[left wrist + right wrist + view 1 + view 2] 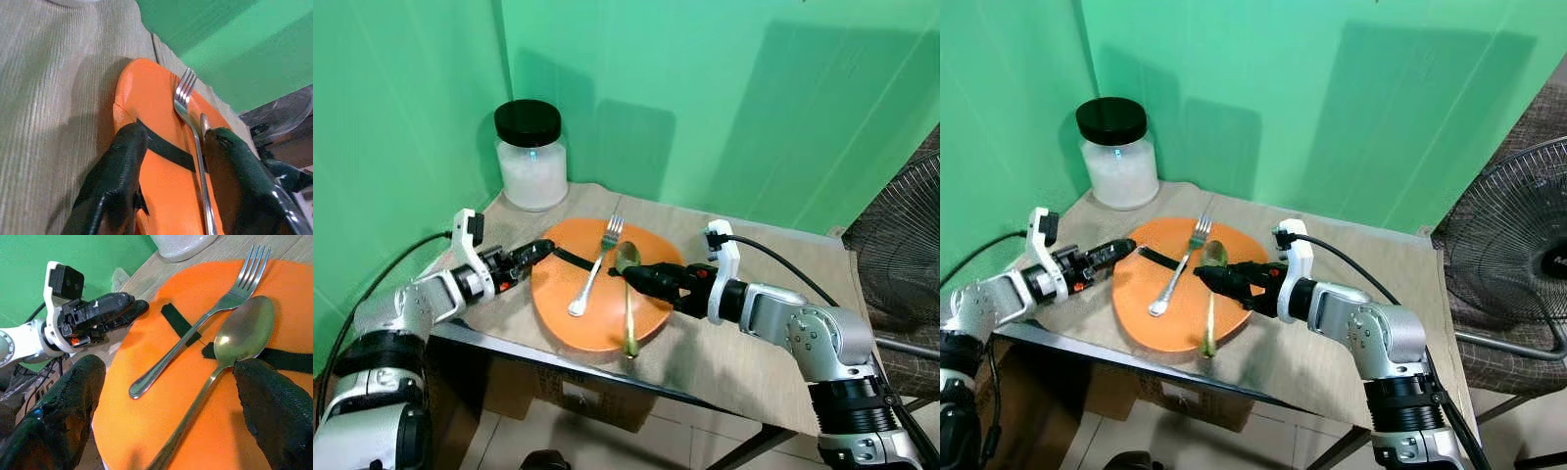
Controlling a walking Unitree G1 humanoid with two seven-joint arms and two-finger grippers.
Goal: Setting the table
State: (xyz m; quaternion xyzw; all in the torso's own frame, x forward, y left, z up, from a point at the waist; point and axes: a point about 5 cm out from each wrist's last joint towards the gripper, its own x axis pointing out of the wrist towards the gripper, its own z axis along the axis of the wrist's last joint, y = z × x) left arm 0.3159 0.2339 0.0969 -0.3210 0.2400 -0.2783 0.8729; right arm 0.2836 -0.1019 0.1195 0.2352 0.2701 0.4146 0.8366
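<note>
1. Centrally, the orange plate lies on the cloth-covered table, with the fork and spoon side by side on it.
2. From 9 o'clock, the left gripper hovers over the plate's rim, fingers apart.
3. From 3 o'clock, the right gripper hovers over the spoon, fingers spread.
4. At 11 o'clock stands a black-lidded jar.
</note>
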